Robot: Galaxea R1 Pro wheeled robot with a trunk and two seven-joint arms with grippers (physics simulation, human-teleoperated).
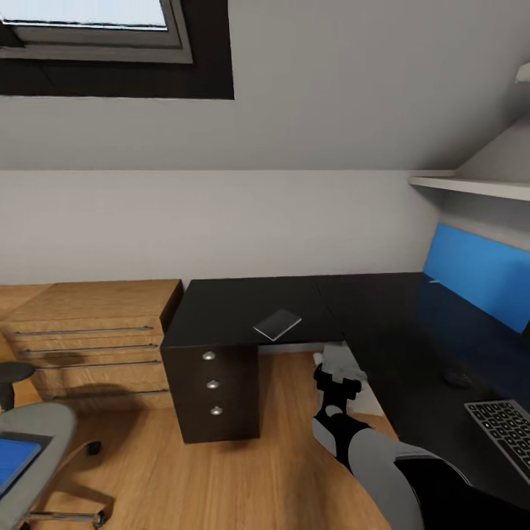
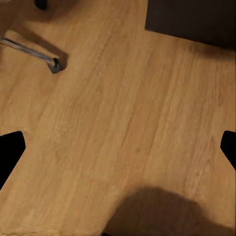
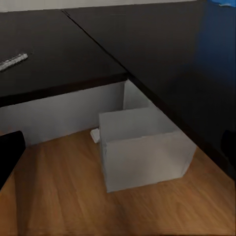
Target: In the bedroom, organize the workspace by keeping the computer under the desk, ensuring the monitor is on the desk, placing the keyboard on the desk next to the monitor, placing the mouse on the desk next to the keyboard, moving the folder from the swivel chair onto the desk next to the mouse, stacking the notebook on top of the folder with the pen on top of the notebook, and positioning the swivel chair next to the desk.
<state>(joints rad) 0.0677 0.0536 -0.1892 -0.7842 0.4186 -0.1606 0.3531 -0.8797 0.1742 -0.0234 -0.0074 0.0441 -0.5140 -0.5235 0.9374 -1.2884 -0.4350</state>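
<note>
Currently both fingers [image 3: 10, 152] apart, empty; risk clipping desk [image 1: 243, 305] edge or nudging computer [image 3: 142, 147] when reaching notebook [image 1: 277, 324].

One desk [image 1: 243, 305], one notebook [image 1: 277, 324] at picture centre, one keyboard [image 1: 505, 425] at lower right, one mouse [image 1: 456, 378], one computer [image 3: 142, 147], one swivel chair [image 1: 33, 442] with one folder [image 1: 13, 460] at lower left, one wooden cabinet [image 1: 92, 335] with four drawers, three round knobs [image 1: 213, 384].
</note>
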